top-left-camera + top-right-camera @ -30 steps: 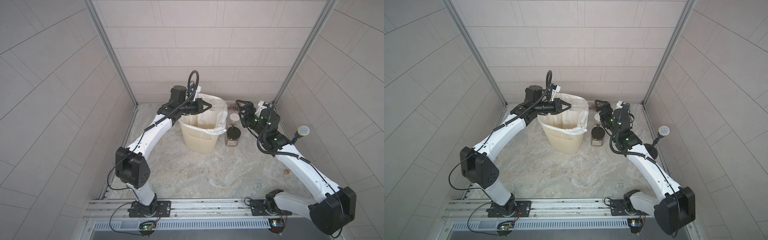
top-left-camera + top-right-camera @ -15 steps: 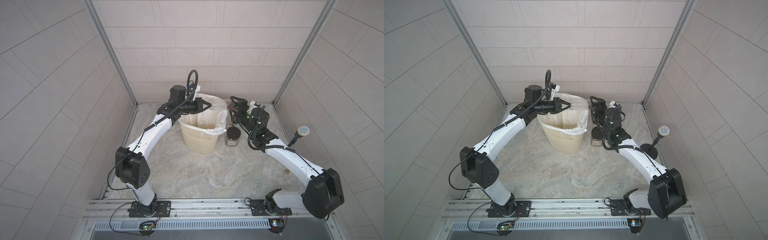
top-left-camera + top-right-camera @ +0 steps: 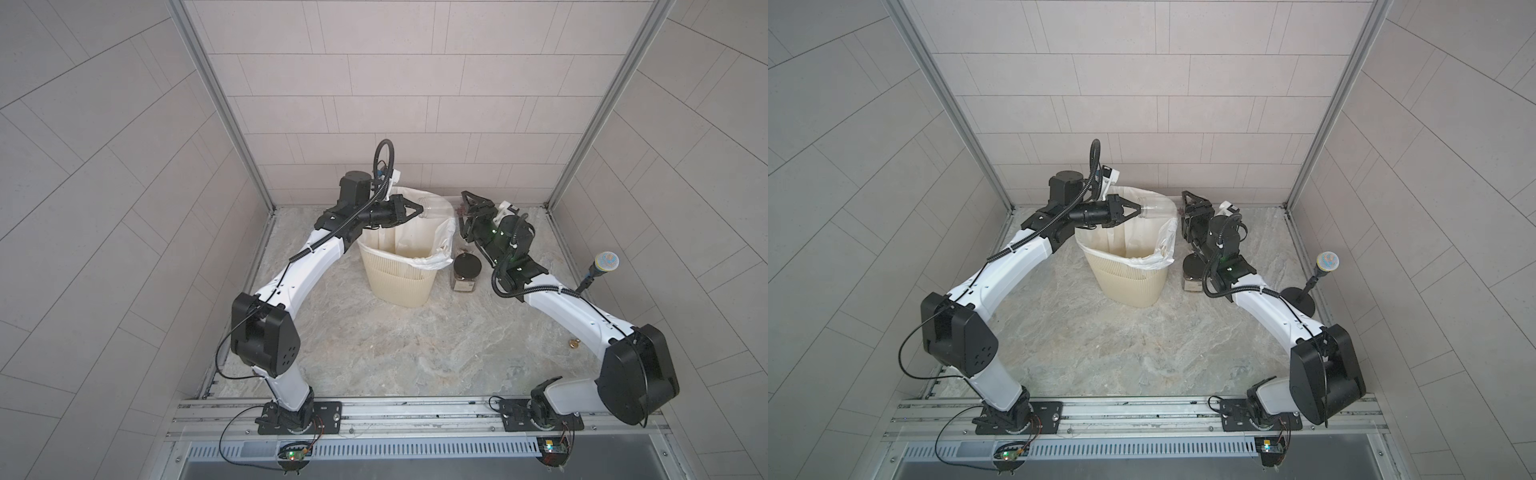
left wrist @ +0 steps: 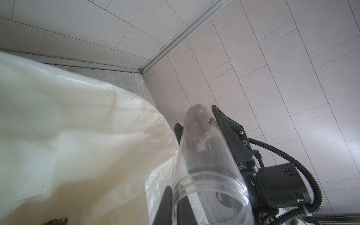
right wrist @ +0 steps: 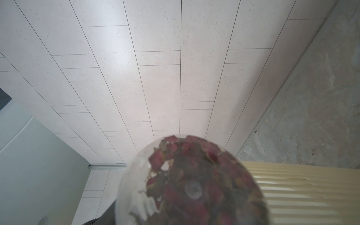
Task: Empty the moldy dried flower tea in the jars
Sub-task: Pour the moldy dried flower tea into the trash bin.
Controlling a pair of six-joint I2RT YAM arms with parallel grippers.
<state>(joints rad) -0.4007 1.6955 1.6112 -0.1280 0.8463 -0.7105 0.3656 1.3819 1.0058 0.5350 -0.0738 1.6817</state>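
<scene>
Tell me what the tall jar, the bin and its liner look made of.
Tall jar: probably clear plastic, glossy; see-through wall, moulded screw threads at the mouth.
Bin: cream plastic, matte, ribbed wall.
Liner: thin white plastic film, translucent, crinkled over the rim.

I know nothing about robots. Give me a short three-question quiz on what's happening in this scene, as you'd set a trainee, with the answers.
1. Multiple choice: what is the left gripper shut on? A) a spoon B) the tall clear jar C) a sponge.
2. True or false: the black-lidded jar lies inside the cream bin.
3. Fill in: the dried flower tea in the tall clear jar sits at its ____ end.
Key: 1 B. 2 False: it stands upright beside the bin. 3 Closed, the end that the right gripper flanks. The mouth, at the left gripper, is open.
</scene>
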